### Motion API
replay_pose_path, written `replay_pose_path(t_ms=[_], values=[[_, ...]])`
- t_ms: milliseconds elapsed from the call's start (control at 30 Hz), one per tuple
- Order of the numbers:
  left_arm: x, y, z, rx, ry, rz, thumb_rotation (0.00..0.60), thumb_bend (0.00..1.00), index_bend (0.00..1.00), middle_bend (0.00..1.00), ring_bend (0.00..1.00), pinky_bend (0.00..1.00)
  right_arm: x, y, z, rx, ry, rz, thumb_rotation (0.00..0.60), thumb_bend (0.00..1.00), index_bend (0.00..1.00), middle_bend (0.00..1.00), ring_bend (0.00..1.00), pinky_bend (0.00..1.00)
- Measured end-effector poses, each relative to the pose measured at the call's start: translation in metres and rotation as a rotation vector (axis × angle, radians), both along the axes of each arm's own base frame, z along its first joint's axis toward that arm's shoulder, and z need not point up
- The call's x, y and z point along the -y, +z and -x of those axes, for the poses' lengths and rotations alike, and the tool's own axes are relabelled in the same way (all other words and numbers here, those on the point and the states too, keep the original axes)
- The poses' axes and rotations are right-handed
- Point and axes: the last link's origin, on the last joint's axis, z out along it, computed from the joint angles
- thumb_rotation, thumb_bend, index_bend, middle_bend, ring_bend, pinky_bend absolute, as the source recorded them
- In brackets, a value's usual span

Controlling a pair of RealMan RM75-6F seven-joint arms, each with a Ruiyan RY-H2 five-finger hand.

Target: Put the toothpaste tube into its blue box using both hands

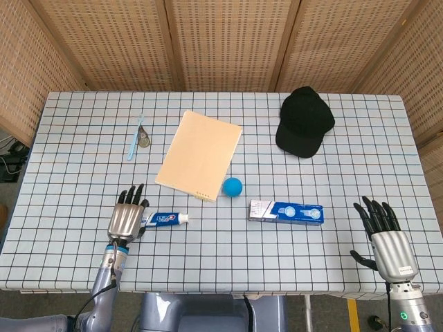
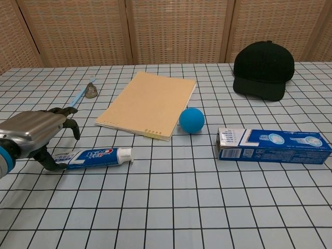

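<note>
Left hand (image 1: 128, 220) low over the crimped end of the toothpaste tube (image 1: 166, 218), near the front left part of the bench (image 1: 69, 138). Fingers (image 2: 70, 124) curled downward and a little apart, arched over the flat tail of the tube; thumb down beside that tail on the near side. Contact with the tube not clear from either view, so not possible to say whether the tube is pinched or only covered. Tube flat on the checked cloth, white cap toward the right, most of its length free and sticking out to the right of the hand.

Blue box (image 1: 286, 211) flat on the bench well to the right of the tube, long side parallel to the front edge, its left end flap facing the tube. Between tube and box only bare cloth.

Right hand (image 1: 385, 236) near the front right corner of the bench, well apart from the box, fingers spread and pointing away from the robot, nothing inside. Visible only in the head view.

Blue ball (image 1: 232, 186) just behind the gap between tube and box, touching or almost touching the corner of the tan notebook (image 1: 199, 155). Black cap (image 1: 304, 122) far back on the right.
</note>
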Motion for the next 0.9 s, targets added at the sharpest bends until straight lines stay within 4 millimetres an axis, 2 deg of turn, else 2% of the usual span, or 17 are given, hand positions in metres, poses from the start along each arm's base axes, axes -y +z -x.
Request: replay_pose_path(t_ms=[567,667,733,833,900], values=[[-0.003,-0.020,0.003,-0.039,0.004,0.022,0.600,0.29,0.36,0.00,0.01,0.10,0.000,0.000,-0.001,0.004,0.008,0.000,0.600,0.12,0.05,0.00,0.00,0.00],[-0.004,-0.025,0.003,-0.048,0.002,0.030,0.600,0.32,0.39,0.03,0.05,0.13,0.000,0.000,-0.001,0.005,0.010,0.000,0.600,0.12,0.05,0.00,0.00,0.00],[-0.004,-0.027,0.004,-0.054,-0.005,0.028,0.600,0.38,0.50,0.16,0.17,0.22,0.000,0.000,-0.001,0.007,0.014,0.002,0.600,0.12,0.05,0.00,0.00,0.00],[-0.005,-0.029,0.002,-0.047,-0.034,0.011,0.600,0.52,0.77,0.42,0.40,0.41,0.000,0.001,-0.002,0.012,0.020,0.008,0.600,0.12,0.05,0.00,0.00,0.00],[-0.006,-0.028,-0.001,-0.027,-0.066,-0.015,0.600,0.57,0.86,0.51,0.48,0.48,0.000,0.002,-0.002,0.015,0.024,0.011,0.600,0.12,0.06,0.00,0.00,0.00]])
